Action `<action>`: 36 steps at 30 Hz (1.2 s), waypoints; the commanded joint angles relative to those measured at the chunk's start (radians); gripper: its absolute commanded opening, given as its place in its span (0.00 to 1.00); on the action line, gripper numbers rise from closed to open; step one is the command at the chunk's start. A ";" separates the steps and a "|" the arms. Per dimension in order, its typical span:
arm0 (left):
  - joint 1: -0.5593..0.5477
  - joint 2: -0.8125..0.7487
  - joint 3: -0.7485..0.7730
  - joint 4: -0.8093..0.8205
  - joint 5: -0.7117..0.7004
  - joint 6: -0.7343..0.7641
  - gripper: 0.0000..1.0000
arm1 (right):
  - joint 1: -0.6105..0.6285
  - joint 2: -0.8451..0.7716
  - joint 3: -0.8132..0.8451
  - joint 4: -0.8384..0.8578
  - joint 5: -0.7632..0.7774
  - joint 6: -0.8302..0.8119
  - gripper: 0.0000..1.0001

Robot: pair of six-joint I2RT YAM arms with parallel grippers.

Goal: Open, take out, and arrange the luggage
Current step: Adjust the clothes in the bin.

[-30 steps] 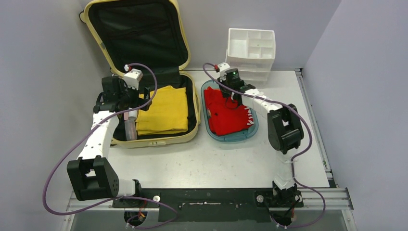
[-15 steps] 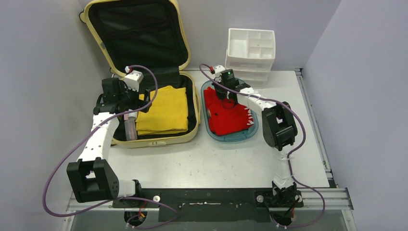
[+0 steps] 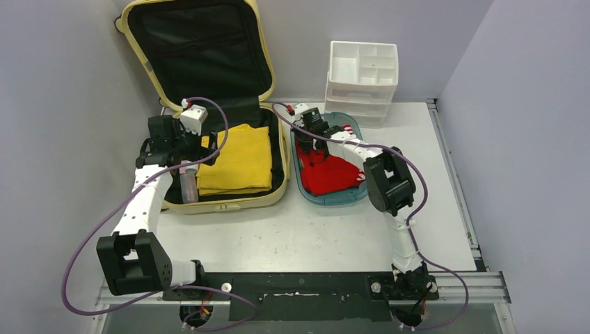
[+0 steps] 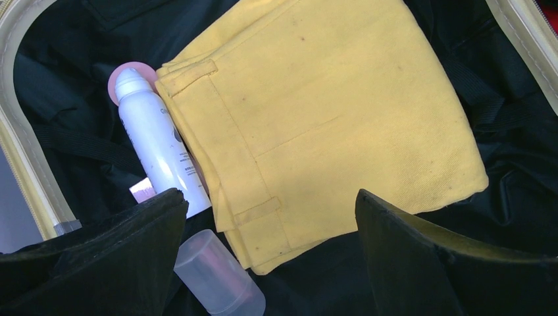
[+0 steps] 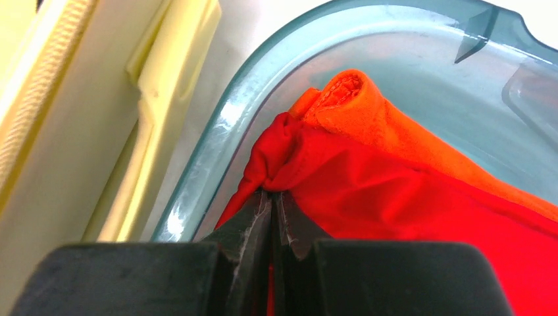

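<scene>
The luggage (image 3: 229, 202) is lying open at the far left of the desk (image 3: 292, 236), with its black-lined lid standing upright against the back wall and its base resting flat. Inside the luggage base, a folded yellow garment (image 3: 236, 158) is filling the right-hand part. A white spray bottle (image 4: 158, 148) is lying along the garment's left edge, touching it, and a translucent capped container (image 4: 220, 280) is lying just beside the bottle, toward the luggage's near wall. The left hand (image 4: 270, 197) is hovering above the left part of the luggage base with its 2 fingers spread wide apart, holding nothing. Just to the right of the luggage, a teal tray (image 3: 341, 200) is sitting on the desk and carrying a red garment (image 3: 330, 174). The right hand (image 5: 272, 194) is reaching into the far end of the tray, on the side nearest the luggage, with its fingers pressed together and pinching a fold of the red garment. Farther right of the luggage lid, a white drawer organizer (image 3: 362, 76) is standing at the back of the desk.
</scene>
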 commanded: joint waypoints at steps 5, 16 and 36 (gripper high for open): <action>-0.002 -0.057 -0.019 0.024 -0.012 0.023 0.97 | 0.014 0.008 0.037 -0.009 0.040 0.037 0.01; -0.001 -0.058 -0.023 0.027 -0.010 0.019 0.97 | -0.016 -0.248 0.044 -0.054 -0.046 -0.009 0.03; -0.073 -0.051 -0.018 0.007 0.012 0.088 0.97 | 0.004 -0.220 -0.205 -0.077 -0.153 -0.100 0.09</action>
